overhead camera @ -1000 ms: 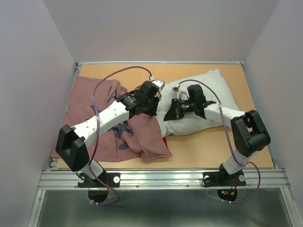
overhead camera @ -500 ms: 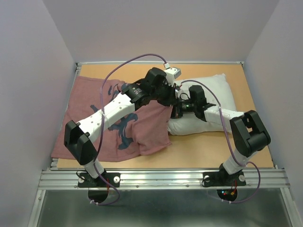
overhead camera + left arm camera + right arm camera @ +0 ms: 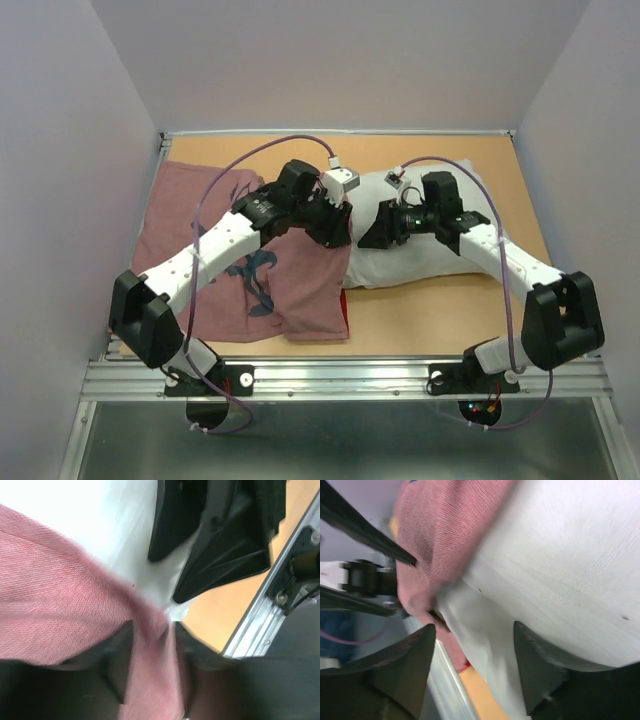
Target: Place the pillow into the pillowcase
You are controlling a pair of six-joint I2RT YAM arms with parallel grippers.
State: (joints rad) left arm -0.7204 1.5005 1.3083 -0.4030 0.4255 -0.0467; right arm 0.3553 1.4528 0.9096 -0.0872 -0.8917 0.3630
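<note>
Top external view: the pillow [image 3: 440, 255] lies on the right side of the table [image 3: 440, 312], white and puffy. Only its left end is under the edge of the pillowcase [image 3: 200, 235]; most of it sticks out. The pillowcase lies flat on the left, pink side up with blue marks. The left claw [image 3: 337, 232] is at that edge. Pink cloth runs between its fingers [image 3: 117, 672], but it is too blurry to tell if they pinch it. The right claw [image 3: 372, 236] is over the pillow, its fingers [image 3: 402, 667] spread wide.
</note>
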